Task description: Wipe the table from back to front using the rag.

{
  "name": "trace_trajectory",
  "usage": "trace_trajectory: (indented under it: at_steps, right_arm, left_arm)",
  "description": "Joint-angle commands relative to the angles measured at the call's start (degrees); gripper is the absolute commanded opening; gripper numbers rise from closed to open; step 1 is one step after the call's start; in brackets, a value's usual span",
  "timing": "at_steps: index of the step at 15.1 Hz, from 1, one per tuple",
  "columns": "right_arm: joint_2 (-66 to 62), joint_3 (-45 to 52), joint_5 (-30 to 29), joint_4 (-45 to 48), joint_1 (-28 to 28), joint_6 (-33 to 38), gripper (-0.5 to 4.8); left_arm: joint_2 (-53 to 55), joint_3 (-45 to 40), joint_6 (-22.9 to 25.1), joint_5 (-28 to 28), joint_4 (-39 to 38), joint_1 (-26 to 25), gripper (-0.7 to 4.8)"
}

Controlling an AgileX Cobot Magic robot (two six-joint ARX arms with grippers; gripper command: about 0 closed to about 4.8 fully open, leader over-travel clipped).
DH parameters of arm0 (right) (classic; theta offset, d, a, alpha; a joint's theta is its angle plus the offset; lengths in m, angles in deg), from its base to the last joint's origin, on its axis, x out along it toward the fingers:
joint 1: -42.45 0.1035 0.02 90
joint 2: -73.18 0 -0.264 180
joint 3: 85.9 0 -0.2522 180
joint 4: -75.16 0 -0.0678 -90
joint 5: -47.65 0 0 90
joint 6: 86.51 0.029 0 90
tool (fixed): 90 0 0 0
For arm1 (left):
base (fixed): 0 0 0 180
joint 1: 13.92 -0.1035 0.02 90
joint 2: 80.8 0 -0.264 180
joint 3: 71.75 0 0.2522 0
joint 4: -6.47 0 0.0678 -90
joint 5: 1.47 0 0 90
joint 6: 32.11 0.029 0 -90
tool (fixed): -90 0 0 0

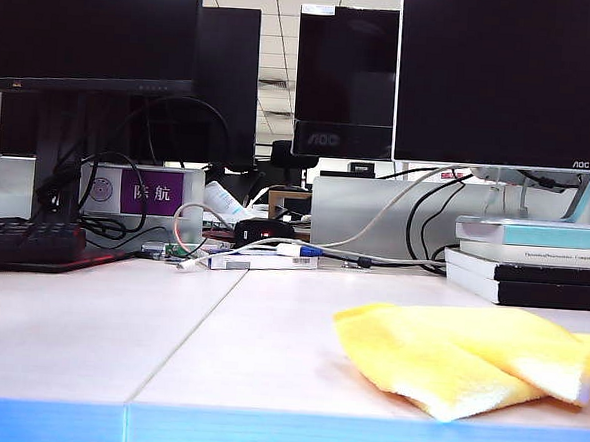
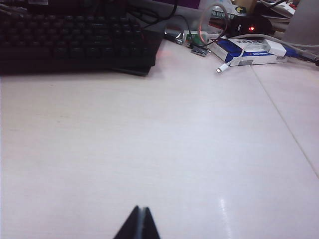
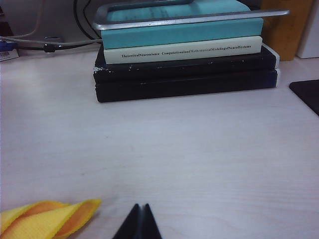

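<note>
In the exterior view the off-white desk [image 1: 98, 329] stretches forward to its light blue front edge, with a thin seam line running toward the back, and neither arm shows here. The yellow rag [image 1: 467, 362] lies crumpled and folded on the desk near that front edge, just in front of the stack of books [image 1: 533, 261], apart from it. Behind the rag, white cables [image 1: 273, 248] trail across a small white and blue box [image 1: 262, 261], and a black keyboard [image 1: 23, 239] sits well to the side of the rag, across the seam. Dark monitors [image 1: 509, 79] stand along the back. In the left wrist view the left tool [image 2: 139, 225] shows only as two dark tips pressed together, holding nothing, over bare desk well short of the keyboard [image 2: 75, 40]; the box [image 2: 251, 52] lies beside the keyboard. In the right wrist view the right tool [image 3: 139, 223] is likewise closed tip to tip with nothing between, hanging over the desk in front of the books [image 3: 184, 59]. A corner of the rag [image 3: 47, 219] lies just beside this tool, not touching it.
</note>
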Motion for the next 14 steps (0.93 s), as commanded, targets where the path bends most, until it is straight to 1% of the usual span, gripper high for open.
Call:
trace_trajectory:
  at_steps: [1,7,9,10,11,12,14]
  right_arm:
    - [0.1,0.2,-0.1,-0.1,0.0,0.2,0.00]
    - [0.1,0.2,0.1,0.3,0.0,0.2,0.00]
    - [0.1,-0.8,0.0,1.0,0.0,0.4,-0.01]
    - [0.1,-2.4,0.1,1.0,0.0,1.6,-0.01]
    - [0.0,-4.9,1.2,0.9,0.0,3.2,-0.01]
    - [-0.1,-6.7,2.4,0.8,0.0,3.3,-0.01]
    - [-1.4,-11.5,5.8,0.6,0.0,3.2,-0.01]
  left_arm:
    - [-0.1,-0.3,0.0,-0.2,-0.6,0.1,-0.06]
    - [-0.1,-0.3,0.2,0.8,-0.5,0.1,-0.06]
    - [-0.1,0.2,-1.0,1.0,0.7,0.1,-0.05]
    - [-0.1,1.0,-1.8,1.0,1.5,0.1,-0.06]
    - [-0.1,3.6,-3.1,1.0,1.6,0.1,-0.05]
    - [0.2,5.4,-3.7,1.3,1.6,0.1,-0.05]
    - [2.8,11.0,-3.7,3.7,2.1,0.1,-0.05]
